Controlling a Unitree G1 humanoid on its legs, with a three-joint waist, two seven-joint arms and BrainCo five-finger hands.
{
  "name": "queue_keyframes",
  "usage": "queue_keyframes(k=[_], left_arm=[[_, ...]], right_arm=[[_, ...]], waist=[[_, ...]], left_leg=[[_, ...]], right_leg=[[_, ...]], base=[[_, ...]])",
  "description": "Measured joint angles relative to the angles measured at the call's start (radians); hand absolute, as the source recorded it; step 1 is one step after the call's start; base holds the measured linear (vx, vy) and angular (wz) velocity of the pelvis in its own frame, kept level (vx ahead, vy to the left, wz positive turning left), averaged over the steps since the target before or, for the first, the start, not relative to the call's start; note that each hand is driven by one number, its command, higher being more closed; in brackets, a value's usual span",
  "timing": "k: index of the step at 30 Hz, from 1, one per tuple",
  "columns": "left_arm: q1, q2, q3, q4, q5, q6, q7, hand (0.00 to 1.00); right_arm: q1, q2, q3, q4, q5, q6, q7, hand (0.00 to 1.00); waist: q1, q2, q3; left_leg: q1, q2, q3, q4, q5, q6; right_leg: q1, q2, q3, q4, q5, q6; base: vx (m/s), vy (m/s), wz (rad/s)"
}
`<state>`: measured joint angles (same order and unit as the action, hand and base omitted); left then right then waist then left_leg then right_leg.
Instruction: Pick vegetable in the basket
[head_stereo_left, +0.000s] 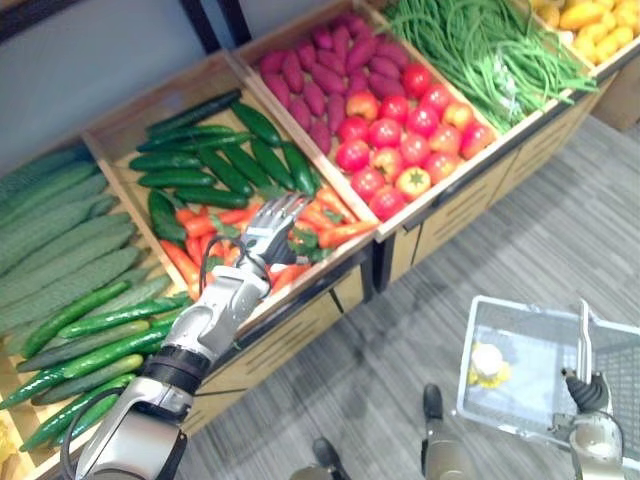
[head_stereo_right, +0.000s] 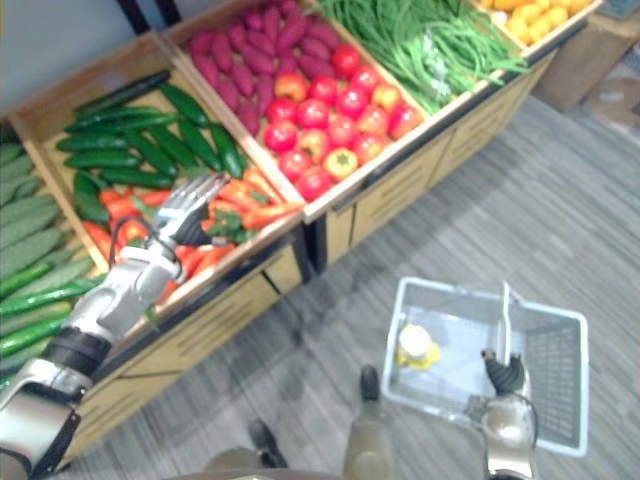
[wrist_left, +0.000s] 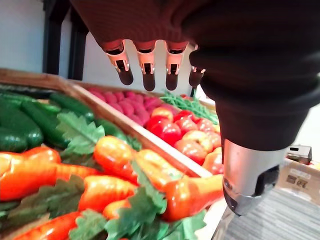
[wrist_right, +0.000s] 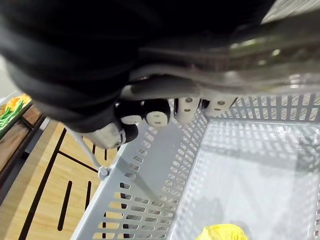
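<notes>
Left robot hand (head_stereo_left: 268, 232), fingers straight and spread, hovers over the carrots (head_stereo_left: 342, 232), left of the tomatoes (head_stereo_left: 400, 140). Right robot hand (head_stereo_left: 590, 393) is curled round the handle (head_stereo_left: 583, 335) of the basket (head_stereo_left: 535, 380), near right. The carrots look stiff, light and smooth, so I would pinch one across its thick middle.

No text, label, number or sign can be read anywhere.

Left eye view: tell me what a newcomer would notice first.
The left hand, fingers open, hovers over the orange carrots in the wooden stand, beside bright red tomatoes. Lower right, the right hand grips the handle of a grey basket.
</notes>
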<state>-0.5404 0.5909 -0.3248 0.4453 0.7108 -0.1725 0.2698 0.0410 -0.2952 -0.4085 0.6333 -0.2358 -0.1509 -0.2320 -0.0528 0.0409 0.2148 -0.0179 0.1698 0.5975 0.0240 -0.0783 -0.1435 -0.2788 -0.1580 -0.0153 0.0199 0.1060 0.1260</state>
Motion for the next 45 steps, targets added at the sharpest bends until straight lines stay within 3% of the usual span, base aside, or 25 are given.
queue_keyframes(k=[8, 13, 22, 29, 33, 45], left_arm=[[-0.060, -0.009, 0.018, 0.043, -0.041, 0.008, 0.001, 0.00], [-0.088, -0.038, 0.018, 0.080, -0.042, 0.008, 0.001, 0.00], [-0.092, -0.039, 0.021, 0.083, -0.041, 0.013, 0.001, 0.00], [0.021, -0.037, 0.139, -0.049, -0.040, 0.039, -0.003, 0.00], [0.089, -0.037, 0.177, -0.059, -0.040, 0.046, -0.018, 0.00], [0.115, -0.037, 0.280, -0.099, -0.040, 0.071, -0.019, 0.00]], right_arm=[[-0.009, -0.001, 0.024, -0.031, 0.001, 0.000, 0.000, 1.00], [-0.013, -0.001, 0.027, -0.031, 0.001, 0.001, -0.001, 1.00], [-0.008, -0.001, 0.027, -0.029, 0.001, 0.001, -0.003, 1.00], [0.008, 0.001, 0.023, -0.029, 0.001, 0.003, -0.004, 1.00], [0.014, 0.001, 0.023, -0.029, 0.000, 0.010, -0.003, 1.00], [0.016, 0.001, 0.023, -0.029, 0.000, 0.012, 0.001, 1.00]], waist=[[-0.004, -0.009, 0.032], [-0.025, -0.010, 0.034], [-0.025, -0.011, 0.041], [-0.019, -0.004, 0.051], [0.004, -0.002, 0.052], [0.005, -0.001, 0.052]], left_leg=[[-0.030, 0.022, 0.046, 0.020, -0.012, -0.007], [-0.029, 0.022, 0.050, 0.021, -0.013, -0.009], [-0.033, 0.021, 0.051, 0.027, -0.014, -0.010], [-0.034, 0.028, 0.018, 0.038, -0.015, -0.009], [-0.037, 0.032, 0.015, 0.047, -0.015, -0.009], [-0.046, 0.032, -0.003, 0.049, -0.014, -0.009]], right_leg=[[-0.051, 0.020, 0.037, 0.000, 0.008, -0.004], [-0.054, 0.021, 0.045, -0.001, 0.009, -0.004], [-0.060, 0.018, 0.050, 0.004, 0.009, -0.004], [-0.038, 0.014, 0.020, 0.008, 0.009, -0.004], [-0.030, 0.015, 0.016, 0.001, 0.009, -0.004], [-0.030, 0.012, 0.005, -0.002, 0.010, -0.003]], base=[[-0.01, -0.040, -0.17], [0.00, -0.017, -0.04], [-0.02, -0.030, -0.01], [-0.04, -0.037, 0.12], [-0.04, -0.037, 0.06], [0.00, -0.010, 0.02]])
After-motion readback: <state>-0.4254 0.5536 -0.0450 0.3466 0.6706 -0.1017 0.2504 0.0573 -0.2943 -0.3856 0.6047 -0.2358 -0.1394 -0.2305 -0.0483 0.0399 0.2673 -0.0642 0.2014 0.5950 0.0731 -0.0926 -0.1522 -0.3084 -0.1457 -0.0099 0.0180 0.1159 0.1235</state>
